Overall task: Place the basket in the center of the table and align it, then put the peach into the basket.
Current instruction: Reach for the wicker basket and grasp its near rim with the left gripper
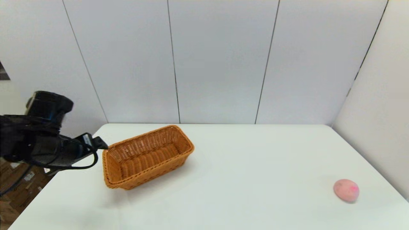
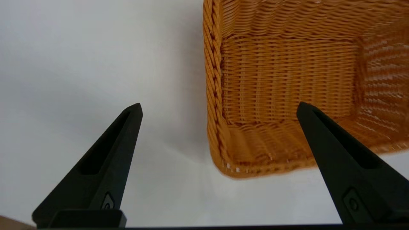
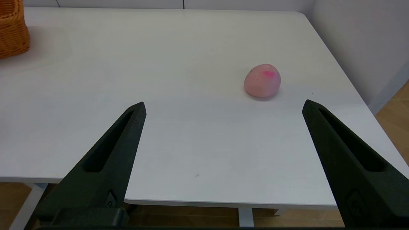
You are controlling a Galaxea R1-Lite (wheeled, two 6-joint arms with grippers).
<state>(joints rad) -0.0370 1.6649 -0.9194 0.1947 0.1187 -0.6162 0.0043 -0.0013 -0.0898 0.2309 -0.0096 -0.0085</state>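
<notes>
Head view: basket (image 1: 147, 156) sits skewed on the table (image 1: 243, 179), off toward 9 o'clock from centre, long axis running roughly 8-to-2 o'clock; peach (image 1: 346, 190) lies well apart, near the 4 o'clock corner. Left gripper (image 1: 101, 144) hovers just beside the basket's short end at 9 o'clock; can't tell contact here. Left wrist view: left gripper (image 2: 219, 107) has jaws spread wide, empty, straddling the braided rim at a basket (image 2: 287, 86) corner, one finger outside, one over the inside. Right wrist view: right gripper (image 3: 223, 107) is parked off the near table edge, jaws wide apart, holding nothing, peach (image 3: 262, 80) ahead. Step in hand, I judge: grabbing the basket rim for the move to centre. Next calls for closing on the rim, then dragging toward 3 o'clock & squaring it. No brands, labels or writing legible anywhere.
</notes>
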